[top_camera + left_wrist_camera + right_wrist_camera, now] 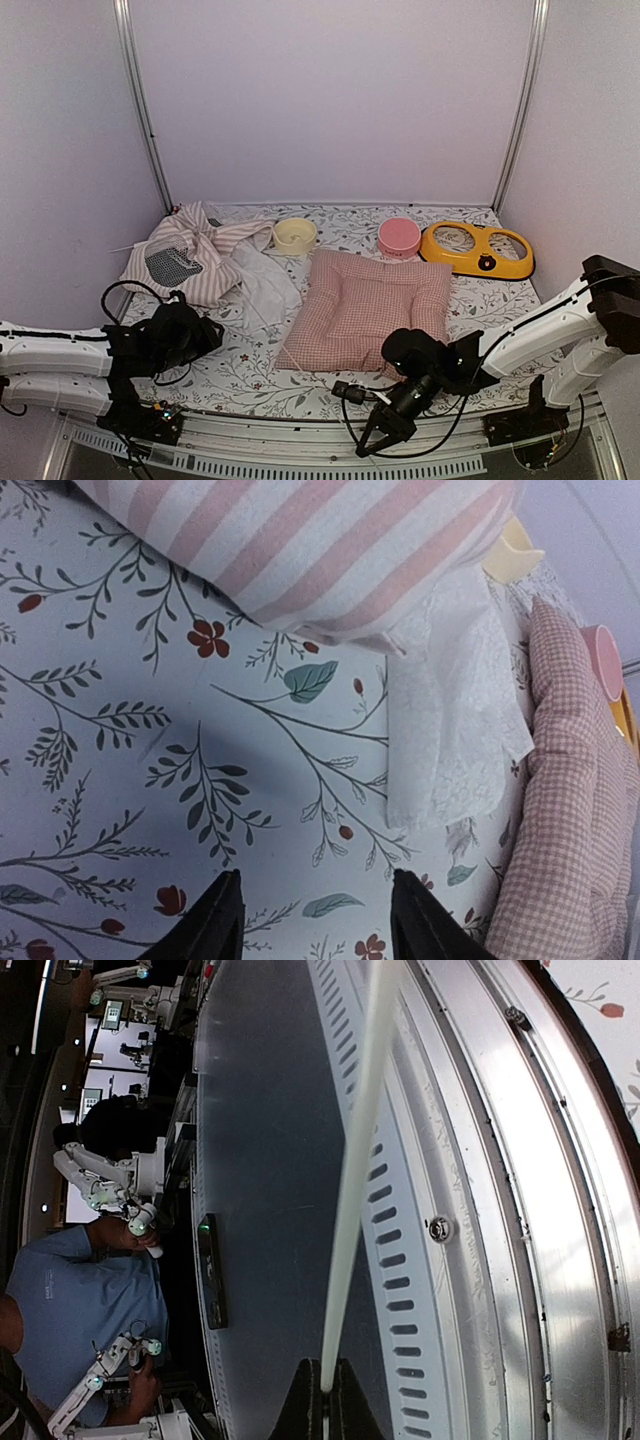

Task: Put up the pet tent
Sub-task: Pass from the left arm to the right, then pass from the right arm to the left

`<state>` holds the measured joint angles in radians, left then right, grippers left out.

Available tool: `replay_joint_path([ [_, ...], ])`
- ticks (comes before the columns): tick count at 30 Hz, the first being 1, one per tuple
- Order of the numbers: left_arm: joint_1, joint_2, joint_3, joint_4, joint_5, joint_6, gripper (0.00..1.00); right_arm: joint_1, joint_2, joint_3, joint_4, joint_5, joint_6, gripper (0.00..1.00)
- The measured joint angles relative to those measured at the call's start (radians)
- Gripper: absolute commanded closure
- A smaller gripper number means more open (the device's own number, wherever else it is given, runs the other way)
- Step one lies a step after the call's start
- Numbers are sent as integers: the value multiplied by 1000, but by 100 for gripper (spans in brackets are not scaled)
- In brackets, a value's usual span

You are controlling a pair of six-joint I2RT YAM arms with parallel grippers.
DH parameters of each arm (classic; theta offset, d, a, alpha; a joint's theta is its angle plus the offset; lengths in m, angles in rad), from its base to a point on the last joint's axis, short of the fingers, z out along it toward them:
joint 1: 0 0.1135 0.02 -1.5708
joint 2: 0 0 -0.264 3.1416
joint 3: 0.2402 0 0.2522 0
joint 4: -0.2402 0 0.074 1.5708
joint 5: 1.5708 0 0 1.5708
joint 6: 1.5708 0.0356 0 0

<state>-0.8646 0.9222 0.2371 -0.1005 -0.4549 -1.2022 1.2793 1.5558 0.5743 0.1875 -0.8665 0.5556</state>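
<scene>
The pet tent (pixel 190 255) lies collapsed at the back left, pink-and-white striped with a black mesh window, and its white sheer curtain (pixel 265 280) spills toward the middle. My left gripper (pixel 205 335) hovers open over the floral cloth just in front of it. In the left wrist view the left gripper (pixel 318 920) holds nothing, and the striped fabric (pixel 330 550) and curtain (pixel 450 710) lie ahead of it. My right gripper (pixel 372 437) hangs over the table's near edge. The right wrist view shows the right gripper (pixel 325 1400) shut on a thin white pole (pixel 355 1160).
A pink checked cushion (pixel 365 305) lies in the middle of the table, its edge (pixel 570 810) to the right of my left gripper. A cream bowl (pixel 295 235), a pink bowl (pixel 399 238) and a yellow double feeder (pixel 477 250) stand along the back. A metal rail (pixel 480 1210) borders the front.
</scene>
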Motion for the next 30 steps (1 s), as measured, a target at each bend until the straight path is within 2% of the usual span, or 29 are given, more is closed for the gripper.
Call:
replay_joint_path([
  [7,5,116,-33,142,26,-2,49,-2,9,18,-11,4,-8,100],
  [16,55,164,-34,237,50,5,49,-4,11,24,-39,21,-19,100],
  [24,198,111,-24,222,100,40,47,-4,11,24,-74,46,-27,100],
  [30,352,-5,142,93,109,120,35,-4,10,22,-108,71,-42,100],
])
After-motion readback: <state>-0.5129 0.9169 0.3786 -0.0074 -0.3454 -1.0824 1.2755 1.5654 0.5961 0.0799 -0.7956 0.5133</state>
